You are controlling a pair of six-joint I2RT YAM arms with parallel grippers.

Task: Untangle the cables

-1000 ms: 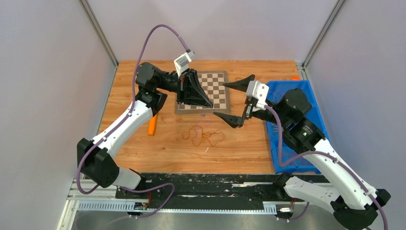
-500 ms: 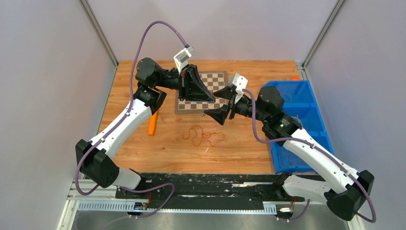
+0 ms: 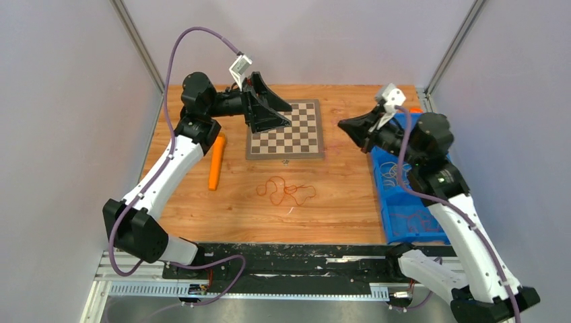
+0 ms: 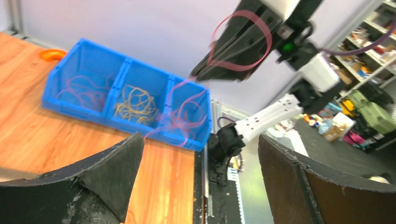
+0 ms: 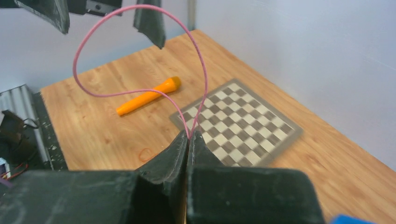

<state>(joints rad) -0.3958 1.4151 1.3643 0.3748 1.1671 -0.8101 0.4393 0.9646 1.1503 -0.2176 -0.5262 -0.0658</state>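
From above, a reddish tangle of cables (image 3: 286,190) lies on the table (image 3: 337,215), just nearer than the board (image 3: 286,138) and apart from both arms. More cables sit in the bin (image 3: 386,202) at the right. The left gripper (image 3: 286,116) hangs spread open over the board's far left part, and the orange cylinder (image 3: 215,163) lies left of the board. The right gripper (image 3: 343,124) is raised between board and bin, fingers together (what they pinch is too thin to see here).

Left wrist: its own jaws stand wide apart, holding nothing. Beyond them the bin's three compartments hold pinkish, yellow and reddish cables. The right gripper, above the bin, pinches a pink cable (image 4: 243,35) that stands up in a loop.

Right wrist: the jaws are clamped on the base of that loop, which arches above the table, with the board and cylinder beneath.
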